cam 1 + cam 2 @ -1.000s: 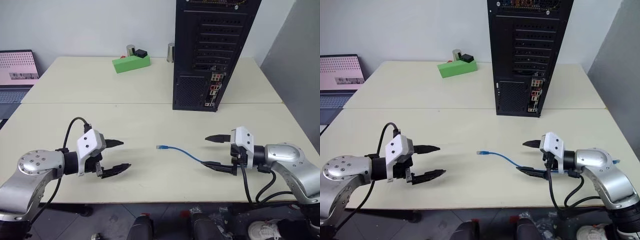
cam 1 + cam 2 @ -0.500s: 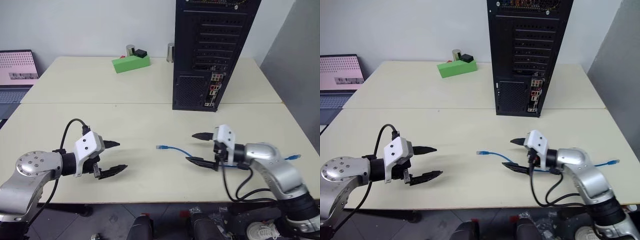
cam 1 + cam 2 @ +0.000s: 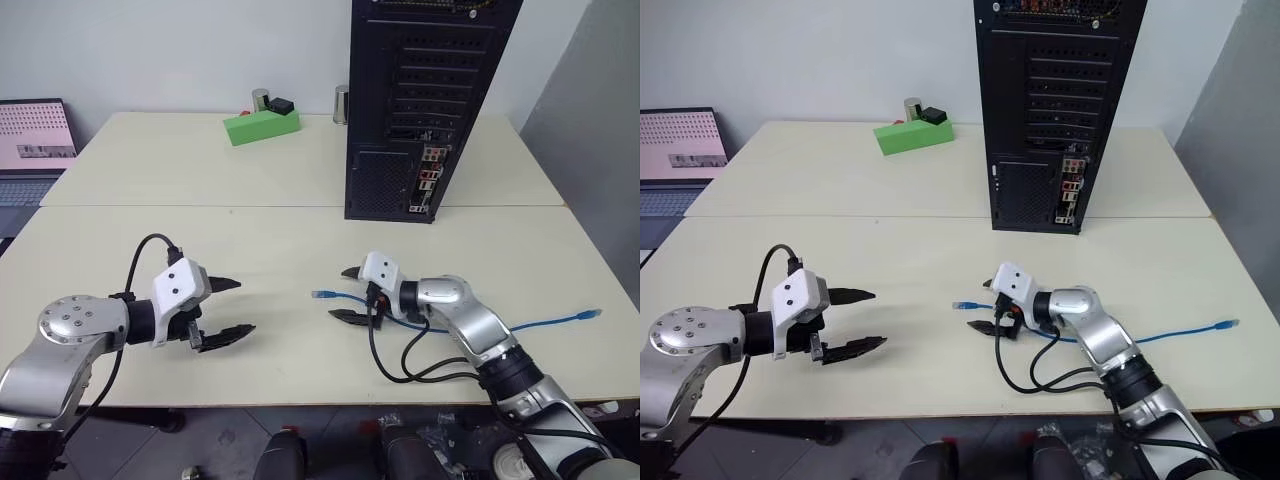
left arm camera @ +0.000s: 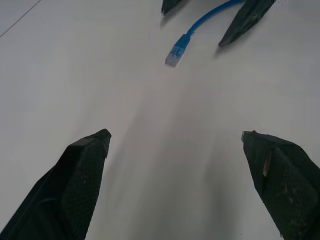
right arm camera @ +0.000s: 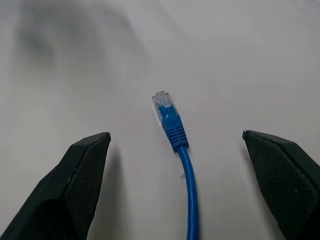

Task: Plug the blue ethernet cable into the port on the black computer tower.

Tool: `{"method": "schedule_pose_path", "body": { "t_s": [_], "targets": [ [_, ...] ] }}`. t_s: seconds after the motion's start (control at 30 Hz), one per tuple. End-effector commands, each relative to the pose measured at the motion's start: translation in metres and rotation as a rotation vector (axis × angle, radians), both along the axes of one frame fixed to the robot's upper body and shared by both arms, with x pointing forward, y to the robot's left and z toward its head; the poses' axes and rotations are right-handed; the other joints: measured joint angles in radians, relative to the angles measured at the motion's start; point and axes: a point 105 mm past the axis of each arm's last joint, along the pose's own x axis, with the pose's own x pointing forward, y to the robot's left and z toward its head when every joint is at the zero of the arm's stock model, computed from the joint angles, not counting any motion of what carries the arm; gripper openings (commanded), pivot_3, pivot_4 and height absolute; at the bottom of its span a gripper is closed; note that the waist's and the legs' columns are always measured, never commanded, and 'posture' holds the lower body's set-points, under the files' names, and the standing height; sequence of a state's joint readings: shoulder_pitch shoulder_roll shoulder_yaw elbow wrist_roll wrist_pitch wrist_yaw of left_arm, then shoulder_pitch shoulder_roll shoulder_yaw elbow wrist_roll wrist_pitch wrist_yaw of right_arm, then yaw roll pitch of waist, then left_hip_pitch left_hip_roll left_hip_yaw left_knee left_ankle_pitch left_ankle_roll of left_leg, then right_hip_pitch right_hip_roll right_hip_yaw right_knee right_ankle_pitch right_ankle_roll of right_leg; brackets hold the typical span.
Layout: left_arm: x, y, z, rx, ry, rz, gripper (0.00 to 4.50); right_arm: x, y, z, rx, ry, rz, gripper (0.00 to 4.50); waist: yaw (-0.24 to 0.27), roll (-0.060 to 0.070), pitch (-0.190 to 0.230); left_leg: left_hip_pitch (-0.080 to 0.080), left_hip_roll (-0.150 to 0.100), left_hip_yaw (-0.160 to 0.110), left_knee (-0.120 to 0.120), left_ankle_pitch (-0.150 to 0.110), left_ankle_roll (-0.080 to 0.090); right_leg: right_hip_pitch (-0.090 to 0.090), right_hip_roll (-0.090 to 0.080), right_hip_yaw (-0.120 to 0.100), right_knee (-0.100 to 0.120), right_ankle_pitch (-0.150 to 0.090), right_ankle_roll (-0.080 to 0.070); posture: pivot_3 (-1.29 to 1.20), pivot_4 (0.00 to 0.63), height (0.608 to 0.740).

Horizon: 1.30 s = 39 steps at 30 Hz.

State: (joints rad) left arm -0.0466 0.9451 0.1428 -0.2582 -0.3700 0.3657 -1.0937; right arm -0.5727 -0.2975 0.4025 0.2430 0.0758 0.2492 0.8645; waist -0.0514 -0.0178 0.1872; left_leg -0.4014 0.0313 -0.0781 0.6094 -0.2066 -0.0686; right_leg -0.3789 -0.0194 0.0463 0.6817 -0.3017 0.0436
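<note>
The blue ethernet cable (image 3: 470, 327) lies loose on the near table, with one clear plug (image 3: 320, 295) at its left end and the other (image 3: 597, 313) far to the right. My right gripper (image 3: 339, 293) is open and low over the table, one finger on each side of the cord just behind the left plug (image 5: 162, 102). It is not gripping the cord. My left gripper (image 3: 240, 307) hangs open and empty to the left of that plug (image 4: 175, 54). The black computer tower (image 3: 430, 100) stands upright on the far table. The port sits in its coloured connector strip (image 3: 428, 180).
A green box (image 3: 262, 125) and two small metal cans (image 3: 260, 99) sit at the back of the far table. A laptop (image 3: 35, 140) stands at the far left. A seam (image 3: 200, 208) divides the two tables. A grey panel (image 3: 600, 150) borders the right side.
My right gripper slid left along the cable and sank, from its middle to just behind the left plug, uncovering the cable's right end. The left gripper stayed put.
</note>
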Motion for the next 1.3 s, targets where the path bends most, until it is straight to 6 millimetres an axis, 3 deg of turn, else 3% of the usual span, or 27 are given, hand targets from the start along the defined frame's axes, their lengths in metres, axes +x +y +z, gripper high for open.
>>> {"method": "schedule_pose_path", "body": {
  "t_s": [0.03, 0.23, 0.53, 0.7, 0.97, 1.3],
  "targets": [
    [0.0, -0.005, 0.005, 0.0, -0.02, -0.036, 4.5, 0.004, 0.006, 0.005, -0.012, -0.047, 0.018, 4.49, 0.0, 0.0, 0.0, 0.0, 0.0, 0.0, 0.0, 0.0, 0.0, 0.0, 0.0, 0.0, 0.0, 0.0, 0.0, 0.0, 0.15, 0.74],
    [-0.001, -0.01, 0.006, -0.013, -0.014, -0.081, 4.5, 0.006, 0.005, 0.0, -0.035, -0.041, 0.003, 3.7, 0.0, 0.0, 0.0, 0.0, 0.0, 0.0, 0.0, 0.0, 0.0, 0.0, 0.0, 0.0, 0.0, 0.0, 0.0, 0.0, 0.15, 0.74],
    [0.001, -0.015, 0.003, 0.003, -0.023, -0.146, 4.5, 0.008, -0.001, -0.002, -0.08, -0.039, -0.01, 1.38, 0.0, 0.0, 0.0, 0.0, 0.0, 0.0, 0.0, 0.0, 0.0, 0.0, 0.0, 0.0, 0.0, 0.0, 0.0, 0.0, 0.15, 0.74],
    [0.006, -0.022, -0.001, 0.0, -0.025, -0.167, 4.5, 0.005, 0.002, 0.007, -0.076, -0.083, 0.022, 0.13, 0.001, 0.0, 0.0, 0.0, 0.0, 0.0, 0.0, 0.0, 0.0, 0.0, 0.0, 0.0, 0.0, 0.0, 0.0, 0.0, 0.15, 0.74],
    [0.024, -0.039, -0.008, -0.003, -0.054, -0.217, 4.5, -0.017, 0.008, 0.029, -0.072, -0.128, 0.139, 0.11, 0.003, 0.0, 0.0, 0.0, 0.0, 0.0, 0.0, 0.0, 0.0, 0.0, 0.0, 0.0, 0.0, 0.0, 0.0, 0.0, 0.15, 0.74],
    [0.04, -0.069, -0.005, -0.058, -0.078, -0.331, 4.5, -0.037, 0.009, 0.039, -0.102, -0.163, 0.218, 0.11, 0.002, 0.0, 0.0, -0.001, -0.001, -0.001, 0.0, 0.0, 0.0, 0.0, 0.0, -0.001, 0.0, 0.0, 0.0, 0.0, 0.15, 0.74]
  ]
}}
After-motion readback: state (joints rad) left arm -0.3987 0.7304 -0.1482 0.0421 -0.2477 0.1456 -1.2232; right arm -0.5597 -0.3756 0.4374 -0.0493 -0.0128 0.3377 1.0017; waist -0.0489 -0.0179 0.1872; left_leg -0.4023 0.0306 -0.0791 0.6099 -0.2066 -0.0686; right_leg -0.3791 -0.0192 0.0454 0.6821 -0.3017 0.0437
